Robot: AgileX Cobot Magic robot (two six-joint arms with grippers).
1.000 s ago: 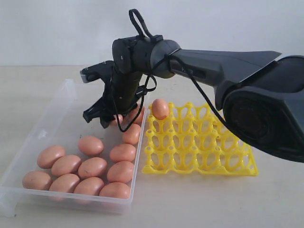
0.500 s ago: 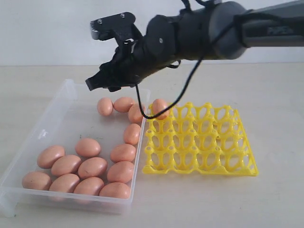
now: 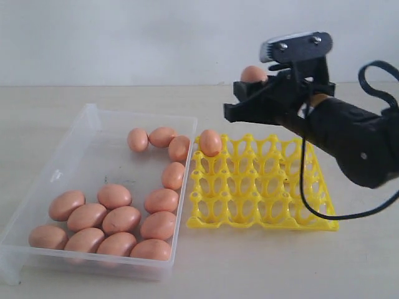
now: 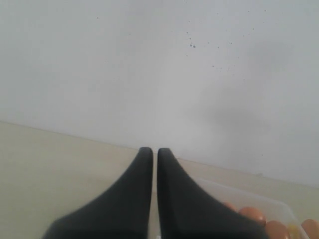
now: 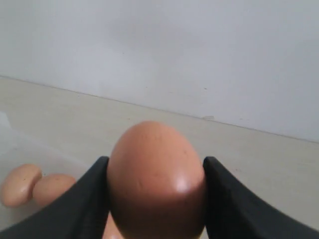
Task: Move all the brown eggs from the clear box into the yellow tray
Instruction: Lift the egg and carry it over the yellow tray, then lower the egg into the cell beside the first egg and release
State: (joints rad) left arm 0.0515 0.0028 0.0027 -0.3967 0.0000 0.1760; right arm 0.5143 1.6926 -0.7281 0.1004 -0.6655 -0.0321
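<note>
My right gripper (image 3: 250, 88) hangs above the back of the yellow tray (image 3: 268, 187), shut on one brown egg (image 3: 254, 74). In the right wrist view this egg (image 5: 156, 179) fills the gap between the two black fingers (image 5: 89, 199). One egg (image 3: 210, 142) sits in the tray's back left cup. Several brown eggs (image 3: 118, 218) lie in the clear box (image 3: 93, 118) to the left of the tray, three of them (image 3: 159, 137) near its back wall. My left gripper (image 4: 150, 150) appears only in the left wrist view, shut with nothing in it.
The box and tray stand side by side on a pale tabletop (image 3: 349, 261) in front of a white wall. The right arm's black cable (image 3: 305, 187) loops down over the tray's right side. The left wrist view catches a box corner (image 4: 239, 191) with eggs (image 4: 254, 215).
My right gripper has risen out of the box and swung right, carrying an egg from over the box's back to above the tray's back.
</note>
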